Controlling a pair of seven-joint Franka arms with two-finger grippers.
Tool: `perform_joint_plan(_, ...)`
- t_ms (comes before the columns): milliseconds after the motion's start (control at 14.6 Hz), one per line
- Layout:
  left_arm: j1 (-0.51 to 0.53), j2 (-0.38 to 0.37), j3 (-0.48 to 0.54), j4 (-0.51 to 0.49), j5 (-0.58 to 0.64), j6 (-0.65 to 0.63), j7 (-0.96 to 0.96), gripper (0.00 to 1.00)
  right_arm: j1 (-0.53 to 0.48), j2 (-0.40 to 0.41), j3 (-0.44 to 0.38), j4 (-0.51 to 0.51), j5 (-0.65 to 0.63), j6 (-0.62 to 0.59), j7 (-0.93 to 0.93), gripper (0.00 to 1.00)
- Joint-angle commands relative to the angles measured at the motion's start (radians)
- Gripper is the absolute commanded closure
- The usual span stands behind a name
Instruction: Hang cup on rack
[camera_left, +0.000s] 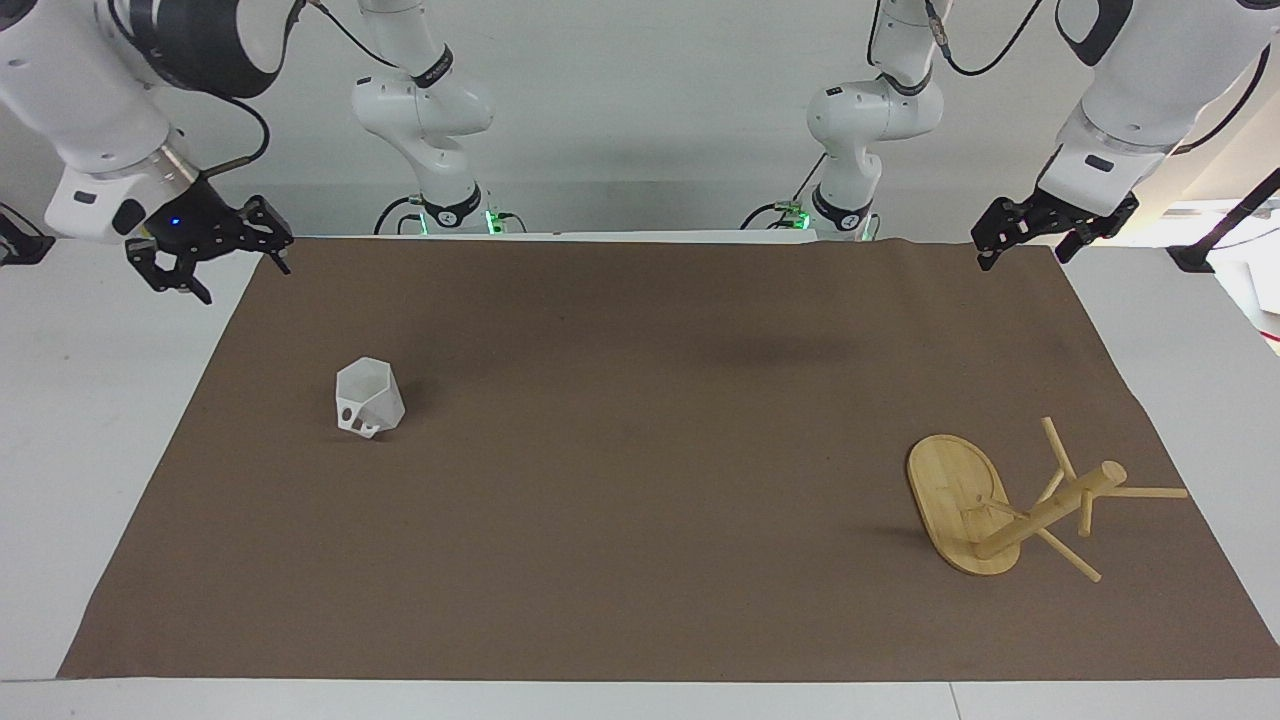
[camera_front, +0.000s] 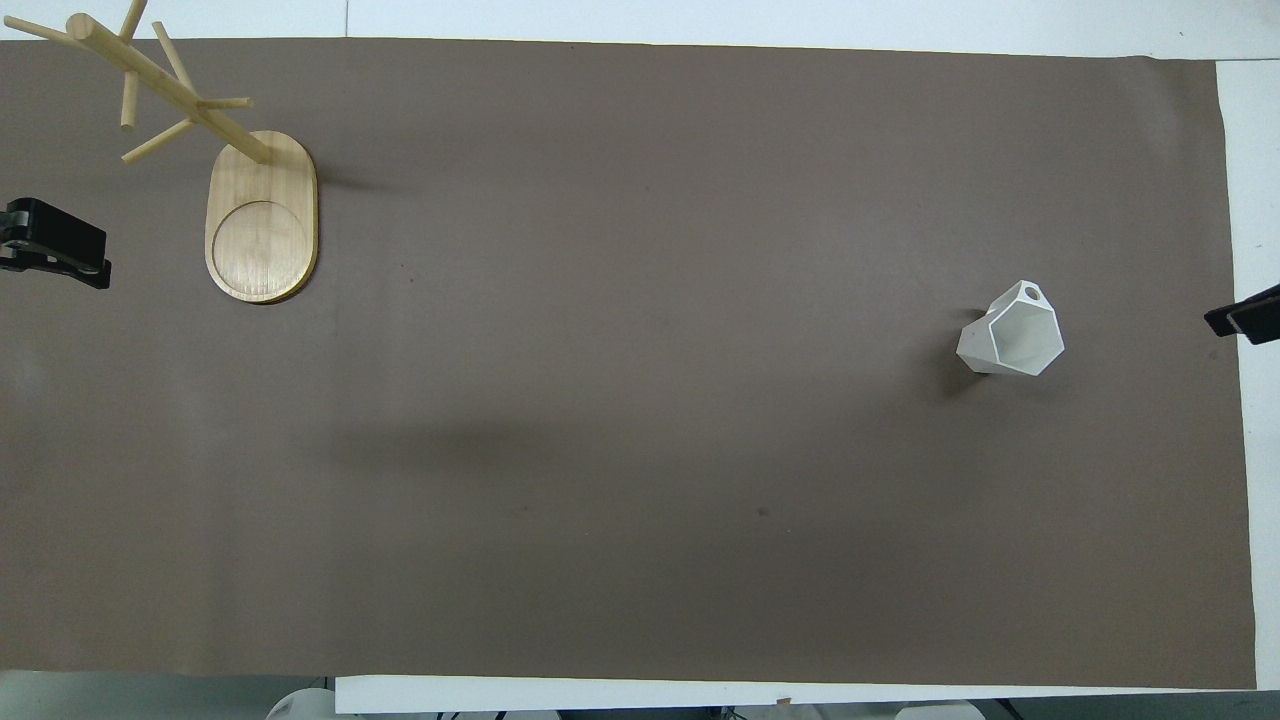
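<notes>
The white faceted cup (camera_left: 369, 397) stands on the brown mat toward the right arm's end of the table, its handle on the side farther from the robots; it also shows in the overhead view (camera_front: 1012, 335). The bamboo rack (camera_left: 1005, 510) stands on its oval base toward the left arm's end, farther from the robots than the cup, and shows in the overhead view (camera_front: 190, 115). My right gripper (camera_left: 235, 275) hangs open and empty over the mat's edge, apart from the cup. My left gripper (camera_left: 1022, 258) waits open and empty over the mat's corner.
A brown mat (camera_left: 640, 520) covers most of the white table (camera_left: 90, 420). Only the grippers' black tips show in the overhead view, the left gripper (camera_front: 55, 250) beside the rack's base and the right gripper (camera_front: 1245, 320) at the mat's edge beside the cup.
</notes>
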Motion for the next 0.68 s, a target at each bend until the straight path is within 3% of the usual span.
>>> perform_joint_plan(0, 0.015, -0.031, -0.010, -0.034, 0.013, -0.002, 0.002, 0.00, -0.128, 0.126, 0.003, 0.040, 0.198, 0.018, -0.399, 0.01)
perform_joint_plan(342, 0.015, -0.031, -0.010, -0.034, 0.013, -0.002, 0.002, 0.00, -0.334, 0.337, 0.005, 0.004, 0.557, -0.100, -0.936, 0.01)
perform_joint_plan(616, 0.015, -0.031, -0.011, -0.034, 0.013, -0.002, 0.002, 0.00, -0.406, 0.489, 0.006, -0.064, 0.748, -0.191, -1.253, 0.01)
